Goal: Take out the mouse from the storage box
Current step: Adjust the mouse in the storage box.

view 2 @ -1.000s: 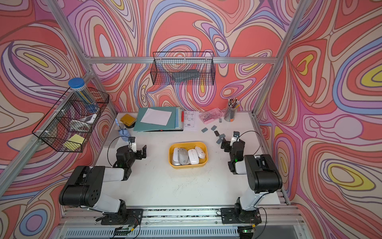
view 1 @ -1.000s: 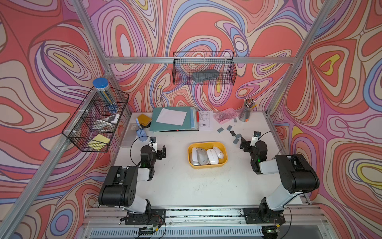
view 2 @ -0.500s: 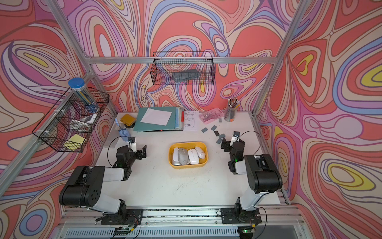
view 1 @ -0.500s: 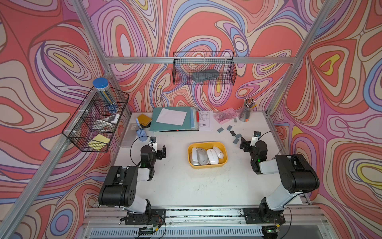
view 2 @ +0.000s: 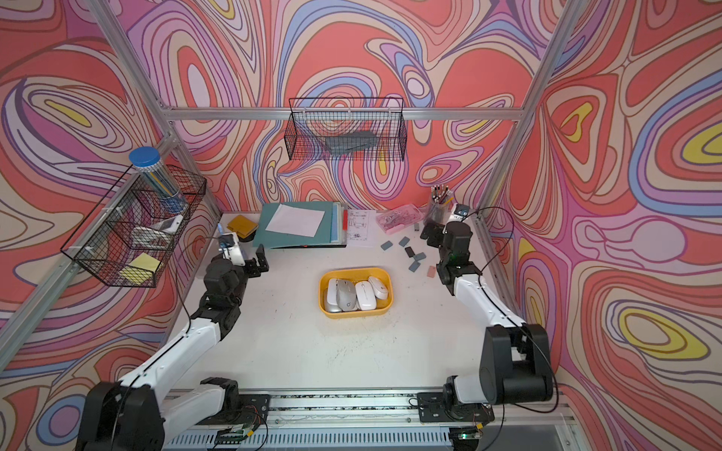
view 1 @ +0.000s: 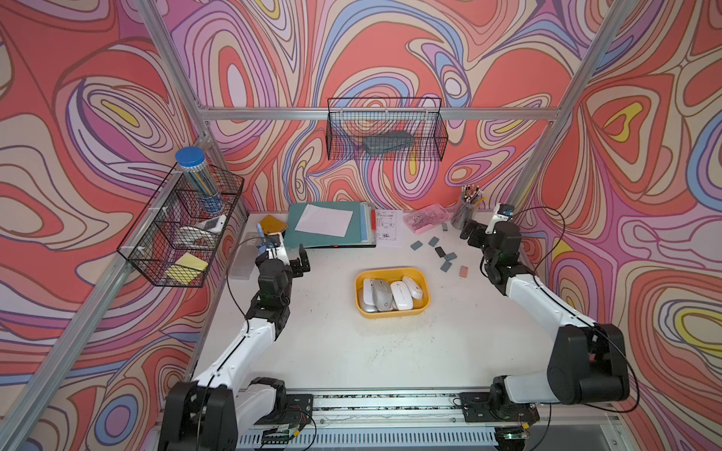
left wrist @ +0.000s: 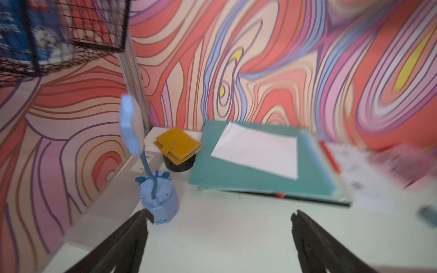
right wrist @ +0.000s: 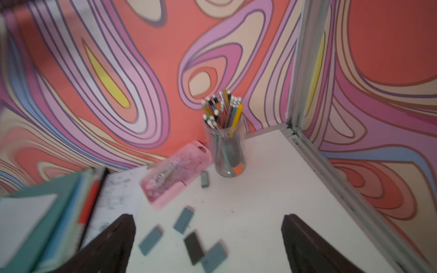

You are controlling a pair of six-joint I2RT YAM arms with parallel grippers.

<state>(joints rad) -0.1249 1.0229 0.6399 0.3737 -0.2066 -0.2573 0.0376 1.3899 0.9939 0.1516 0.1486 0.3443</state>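
White surface [view 1: 351,351], clutter along the back edge. Yellow storage box [view 1: 390,313] sits mid-surface, between the two arms. Left end effector [left wrist: 220,214]: jaws wide apart, empty, well left of the box. Right end effector [right wrist: 208,217]: jaws apart, empty, near back-right corner. Four mice [view 1: 401,295] lie side by side inside the box.

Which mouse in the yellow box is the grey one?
The grey mouse, second from the robot's left in the storage box, lying between two white mice. The other mice in view are white.
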